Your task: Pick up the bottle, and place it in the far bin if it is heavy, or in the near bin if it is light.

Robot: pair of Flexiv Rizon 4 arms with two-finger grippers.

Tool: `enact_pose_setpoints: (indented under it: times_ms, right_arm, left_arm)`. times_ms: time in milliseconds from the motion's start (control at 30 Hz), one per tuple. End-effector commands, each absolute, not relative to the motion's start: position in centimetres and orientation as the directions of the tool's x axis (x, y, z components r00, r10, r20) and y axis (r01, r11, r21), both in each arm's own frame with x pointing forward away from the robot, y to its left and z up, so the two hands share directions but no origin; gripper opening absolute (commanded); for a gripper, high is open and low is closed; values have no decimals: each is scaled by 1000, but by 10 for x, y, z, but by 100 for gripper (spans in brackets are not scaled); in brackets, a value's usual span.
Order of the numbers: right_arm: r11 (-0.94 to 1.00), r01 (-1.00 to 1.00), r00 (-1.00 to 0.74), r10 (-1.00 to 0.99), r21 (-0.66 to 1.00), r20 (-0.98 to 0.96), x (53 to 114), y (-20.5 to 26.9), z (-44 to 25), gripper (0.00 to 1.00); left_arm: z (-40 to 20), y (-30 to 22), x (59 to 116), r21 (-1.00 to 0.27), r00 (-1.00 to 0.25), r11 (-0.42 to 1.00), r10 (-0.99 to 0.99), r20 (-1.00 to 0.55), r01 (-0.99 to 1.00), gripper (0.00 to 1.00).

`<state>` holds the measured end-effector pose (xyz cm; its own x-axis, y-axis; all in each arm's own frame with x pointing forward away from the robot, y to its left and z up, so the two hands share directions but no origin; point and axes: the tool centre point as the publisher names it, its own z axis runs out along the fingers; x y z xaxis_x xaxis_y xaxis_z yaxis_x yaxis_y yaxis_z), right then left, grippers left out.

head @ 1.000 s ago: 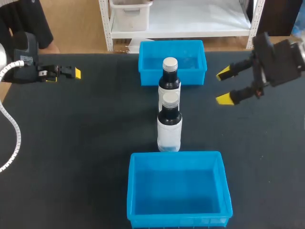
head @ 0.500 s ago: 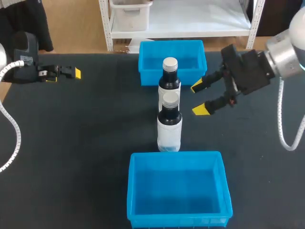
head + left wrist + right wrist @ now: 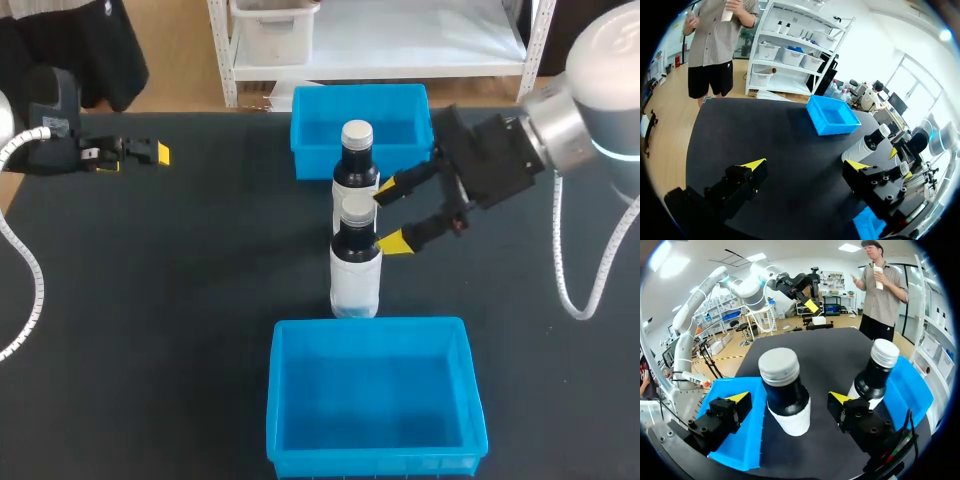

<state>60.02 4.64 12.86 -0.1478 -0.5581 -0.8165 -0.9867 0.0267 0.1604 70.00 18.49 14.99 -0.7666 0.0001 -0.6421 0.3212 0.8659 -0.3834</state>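
Two dark bottles with white caps and white labels stand in a row at mid-table. The near bottle (image 3: 356, 255) (image 3: 785, 395) is just behind the near blue bin (image 3: 375, 400). The far bottle (image 3: 357, 160) (image 3: 875, 370) stands in front of the far blue bin (image 3: 400, 125) (image 3: 832, 116). My right gripper (image 3: 390, 218) (image 3: 789, 398) is open, its yellow tips close beside the near bottle's neck on its right, not touching it. In the right wrist view that bottle sits framed between the fingers. My left gripper (image 3: 150, 153) (image 3: 805, 165) is open and empty, far off at the table's left.
The black table (image 3: 180, 300) has wide free room to the left and right of the bottles and bins. Both bins hold nothing. The two bottles stand close together, one right behind the other.
My right arm has swung in from the right side toward the middle, bringing its open fingers up to the near bottle. The left arm and both bottles have not moved.
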Motion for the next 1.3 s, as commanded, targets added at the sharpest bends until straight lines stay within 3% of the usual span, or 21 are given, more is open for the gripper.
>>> enact_pose_setpoints:
  times_ms: [33, 1300]
  right_arm:
    - [27, -987, -145, -558, 157, -817, 596, 56, 127, 100]
    - [-14, -983, -158, -453, 184, -877, 602, 81, 115, 100]
  left_arm:
    - [150, 185, 700, -383, -767, 866, 0, -642, 321, 100]
    - [150, 185, 700, -383, -767, 866, 0, -642, 321, 100]
